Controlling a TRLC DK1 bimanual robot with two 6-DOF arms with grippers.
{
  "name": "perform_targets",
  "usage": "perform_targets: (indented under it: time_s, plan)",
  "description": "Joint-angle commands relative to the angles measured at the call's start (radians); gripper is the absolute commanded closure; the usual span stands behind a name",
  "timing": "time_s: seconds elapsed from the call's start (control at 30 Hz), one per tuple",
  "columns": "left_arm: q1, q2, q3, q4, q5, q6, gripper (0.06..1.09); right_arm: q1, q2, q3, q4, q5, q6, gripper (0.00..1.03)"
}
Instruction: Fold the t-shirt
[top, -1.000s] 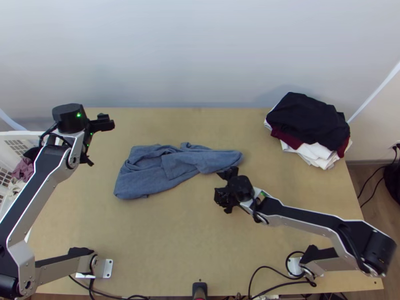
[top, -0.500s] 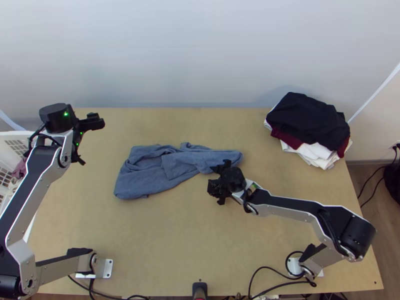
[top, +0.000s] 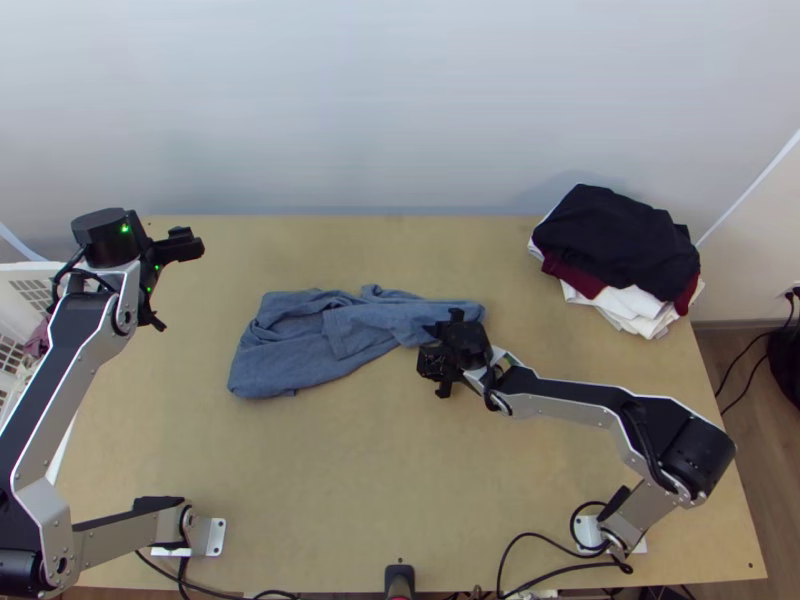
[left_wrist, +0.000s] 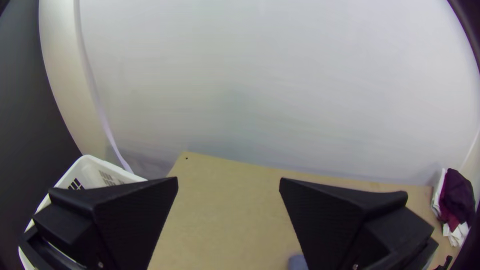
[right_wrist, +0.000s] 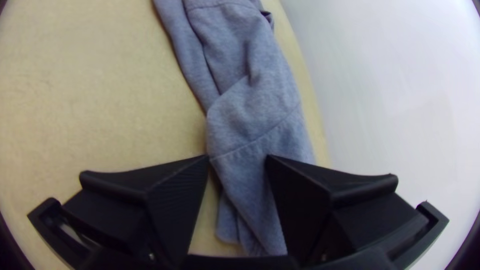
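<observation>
The blue-grey t-shirt (top: 330, 335) lies bunched and loosely folded on the table, narrowing to a strip on its right side. My right gripper (top: 433, 352) is at the near edge of that strip. In the right wrist view my right gripper (right_wrist: 237, 157) is open, with part of the shirt (right_wrist: 255, 120) between and below its fingers. At the table's far left corner is my left gripper (top: 177, 285), away from the shirt. The left wrist view shows my left gripper (left_wrist: 228, 182) open with nothing between its fingers, and a bit of the shirt (left_wrist: 297, 262) beyond.
A pile of dark, maroon and white clothes (top: 620, 250) sits at the table's far right. A white basket (top: 30, 285) holding clothes stands at the left edge. Cables (top: 540, 545) lie by the right arm's base, and a wall rises behind the table.
My right gripper has moved left and away from the near edge, up to the shirt. My left gripper has shifted left. The shirt lies as before.
</observation>
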Motion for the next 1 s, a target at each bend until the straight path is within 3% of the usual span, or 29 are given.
perform_targets:
  time_s: [0.0, 0.37, 0.8, 0.97]
  plan:
    - [0.005, -0.019, -0.018, 0.013, 0.008, 0.008, 0.10, -0.010, 0.024, 0.010, 0.045, -0.019, -0.040, 0.76]
    - [0.010, -0.040, -0.044, 0.012, 0.006, 0.013, 0.10, -0.017, 0.021, 0.022, 0.082, -0.024, -0.040, 1.00]
    - [0.010, -0.043, -0.101, 0.006, 0.044, 0.045, 0.10, -0.098, 0.017, 0.111, 0.081, 0.001, 0.052, 1.00]
    - [0.007, -0.039, -0.139, -0.046, 0.126, 0.058, 0.11, -0.134, 0.037, 0.156, 0.082, 0.033, 0.092, 1.00]
